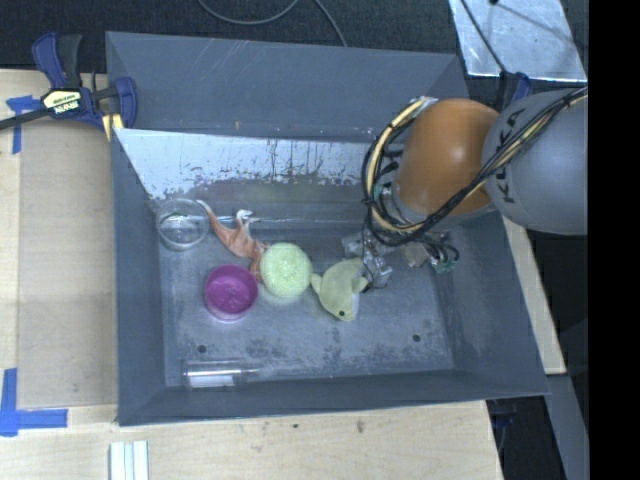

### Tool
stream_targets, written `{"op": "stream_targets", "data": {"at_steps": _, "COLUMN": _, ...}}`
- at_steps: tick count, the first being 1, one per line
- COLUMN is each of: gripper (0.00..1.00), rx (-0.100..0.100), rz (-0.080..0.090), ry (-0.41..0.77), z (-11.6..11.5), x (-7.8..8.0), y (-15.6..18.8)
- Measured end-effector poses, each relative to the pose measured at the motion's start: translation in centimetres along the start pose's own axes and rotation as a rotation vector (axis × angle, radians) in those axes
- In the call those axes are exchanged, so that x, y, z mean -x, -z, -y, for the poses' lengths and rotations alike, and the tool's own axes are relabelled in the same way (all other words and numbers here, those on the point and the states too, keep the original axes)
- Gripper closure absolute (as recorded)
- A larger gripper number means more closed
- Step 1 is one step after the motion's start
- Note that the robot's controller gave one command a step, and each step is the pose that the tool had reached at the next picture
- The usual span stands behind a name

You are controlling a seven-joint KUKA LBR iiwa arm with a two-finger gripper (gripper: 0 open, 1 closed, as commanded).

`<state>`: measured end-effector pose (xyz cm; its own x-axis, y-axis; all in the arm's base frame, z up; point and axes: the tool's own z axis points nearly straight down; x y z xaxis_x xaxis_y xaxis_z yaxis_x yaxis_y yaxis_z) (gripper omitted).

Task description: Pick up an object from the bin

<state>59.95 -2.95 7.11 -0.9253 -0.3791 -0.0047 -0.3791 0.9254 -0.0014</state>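
My gripper (pixel 368 260) is low in the bin, right of centre, under the orange cover. Its tip is right against the upper right side of a pale yellow-green soft toy (pixel 338 291) lying on the floor; whether it touches the toy I cannot tell. Just left of the toy rests a light green spongy ball (pixel 285 270). Further left is a round purple cup (pixel 230 291).
A salmon-pink floppy thing (pixel 236 234) lies behind the ball, and a clear round cup (pixel 180 229) stands at the back left. A clear tube (pixel 213 375) rests by the front wall. The floor at the front right is bare.
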Motion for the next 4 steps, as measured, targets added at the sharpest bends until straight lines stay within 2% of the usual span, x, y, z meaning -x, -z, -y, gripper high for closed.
{"op": "stream_targets", "data": {"at_steps": 2, "gripper": 1.0, "rx": 0.0, "rz": 0.0, "ry": 0.0, "z": 0.0, "x": 0.0, "y": 0.2}}
{"op": "stream_targets", "data": {"at_steps": 4, "gripper": 1.0, "rx": 0.003, "rz": -0.007, "ry": 0.0, "z": -0.1, "x": -0.1, "y": 1.9}}
